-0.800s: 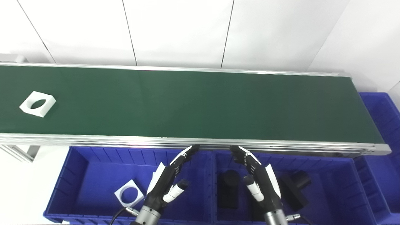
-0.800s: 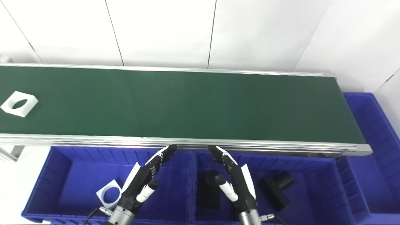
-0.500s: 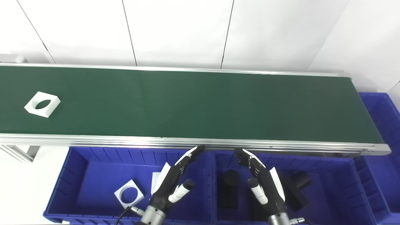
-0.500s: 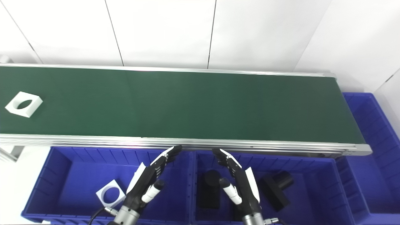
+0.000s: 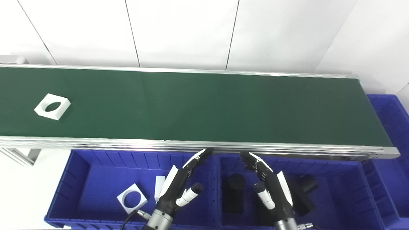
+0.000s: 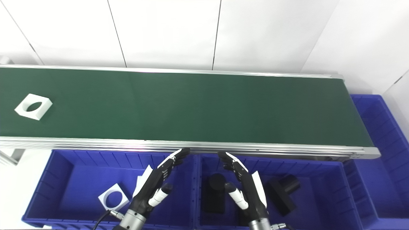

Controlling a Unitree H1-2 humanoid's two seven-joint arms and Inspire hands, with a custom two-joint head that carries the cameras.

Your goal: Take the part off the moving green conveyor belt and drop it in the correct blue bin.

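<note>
Part: white square plastic block with a round hole (image 5: 52,106), lying near the left end of the green conveyor belt (image 5: 204,105).
Left robot hand (image 5: 179,183): fingers spread, empty, above the left blue plastic bin (image 5: 80,169).
Right robot hand (image 5: 271,187): fingers spread, empty, above the middle blue plastic bin (image 5: 345,179).

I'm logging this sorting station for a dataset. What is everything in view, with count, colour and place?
Conveyor belt: one, green with silver rails, across the middle.
Square part with round hole: one, white, on the belt's far left.
Left bin: one, blue, below the belt; holds a white square part with hole and another white piece, partly hidden.
Middle bin: one, blue; holds black parts, at least two.
Right bin: one, blue, at the belt's right end.
Left hand: open, over the left bin.
Right hand: open, over the middle bin.
</note>
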